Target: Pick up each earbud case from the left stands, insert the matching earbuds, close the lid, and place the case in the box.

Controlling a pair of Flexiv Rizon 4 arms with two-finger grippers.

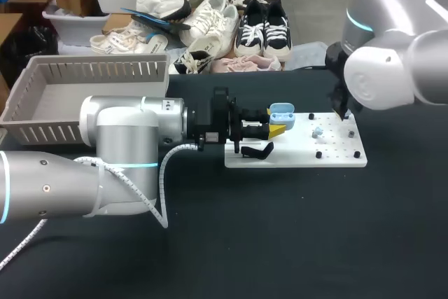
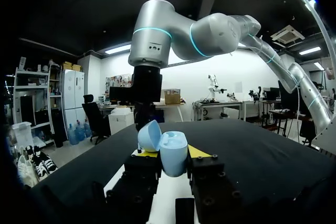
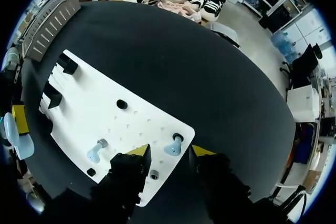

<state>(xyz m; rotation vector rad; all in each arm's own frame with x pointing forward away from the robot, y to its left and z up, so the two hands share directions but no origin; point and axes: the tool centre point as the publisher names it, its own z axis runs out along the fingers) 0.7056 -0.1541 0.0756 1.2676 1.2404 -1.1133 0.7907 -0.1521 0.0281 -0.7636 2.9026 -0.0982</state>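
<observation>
Head view: my left gripper [image 1: 278, 122] came in from nine o'clock over the white pegboard [image 1: 294, 157]. Its jaws were pinched narrowly on the light-blue earbud case [image 1: 281, 111]. The right gripper [image 1: 344, 111] hung over the board's two o'clock corner. One blue earbud [image 1: 317, 131] stood on the board between the two grippers. The grey slatted box [image 1: 42, 103] lay at ten o'clock of the board.

Left wrist view: case upright between both fingers, lid swung open; right arm at twelve o'clock ahead.

Right wrist view: right jaws apart, gripping nothing. A second blue earbud [image 3: 174, 147] sat on its peg between the fingers.
</observation>
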